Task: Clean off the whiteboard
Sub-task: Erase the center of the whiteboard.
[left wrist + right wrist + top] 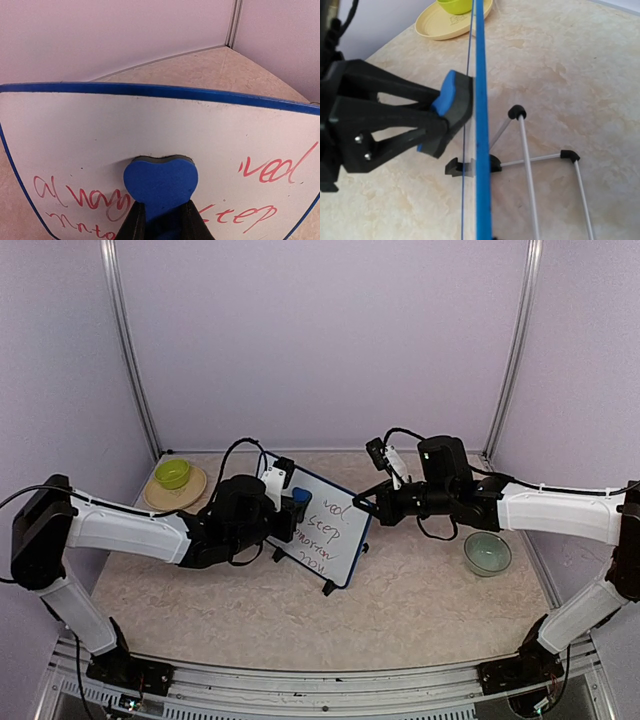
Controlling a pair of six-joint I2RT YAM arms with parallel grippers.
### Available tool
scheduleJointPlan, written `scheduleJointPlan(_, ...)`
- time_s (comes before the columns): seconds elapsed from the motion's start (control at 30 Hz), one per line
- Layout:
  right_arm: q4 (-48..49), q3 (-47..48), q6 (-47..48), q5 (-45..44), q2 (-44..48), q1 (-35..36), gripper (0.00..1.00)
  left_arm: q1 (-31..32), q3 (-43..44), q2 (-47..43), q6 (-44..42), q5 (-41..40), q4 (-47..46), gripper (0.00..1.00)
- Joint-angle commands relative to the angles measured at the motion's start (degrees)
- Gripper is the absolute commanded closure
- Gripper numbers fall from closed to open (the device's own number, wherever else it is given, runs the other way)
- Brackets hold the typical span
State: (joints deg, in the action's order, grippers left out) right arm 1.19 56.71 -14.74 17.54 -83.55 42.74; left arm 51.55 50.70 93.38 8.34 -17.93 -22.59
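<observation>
The whiteboard [335, 540] stands tilted on its black-tipped wire legs [526, 150] at the table's middle, with red handwriting across its face [100, 130]. A blue heart-shaped eraser [160, 182] with a dark felt side is tilted against that face, amid the writing. My left gripper [161, 220] is shut on the eraser [298, 500]. My right gripper [365, 503] sits at the board's far right corner, shut on the blue frame [481, 100]. Its own fingers do not show in the right wrist view, which looks along the board's edge at the eraser [451, 107].
A yellow plate [150, 495] carrying a green bowl [172, 473] sits at the back left, to the left of the board. A pale green bowl [487, 553] stands at the right, under my right arm. Walls close off the back and both sides.
</observation>
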Motion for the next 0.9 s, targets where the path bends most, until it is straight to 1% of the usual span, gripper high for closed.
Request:
scheduleJointPlan(0.0, -5.4, -1.8, 3.8, 10.5, -0.9, 3.6, 1.00, -1.5, -3.9, 0.8, 2.7, -0.6, 1.4, 0.82)
scheduleJointPlan(0.4, -5.2, -2.1, 3.5, 10.6, -0.9, 3.6, 1.00, -0.5, -3.3, 0.4, 2.4, -0.3, 1.9, 0.83)
scheduleJointPlan(0.67, -5.1, -1.9, 3.2, 11.0, -1.3, 3.6, 1.00, -0.5, 2.9, -2.1, -0.4, -2.2, 1.1, 0.82)
scheduleJointPlan(0.87, -5.1, -2.0, 3.1, 11.1, -0.9, 3.6, 1.00, -1.7, 7.9, 1.2, -1.7, -5.1, 2.8, 0.82)
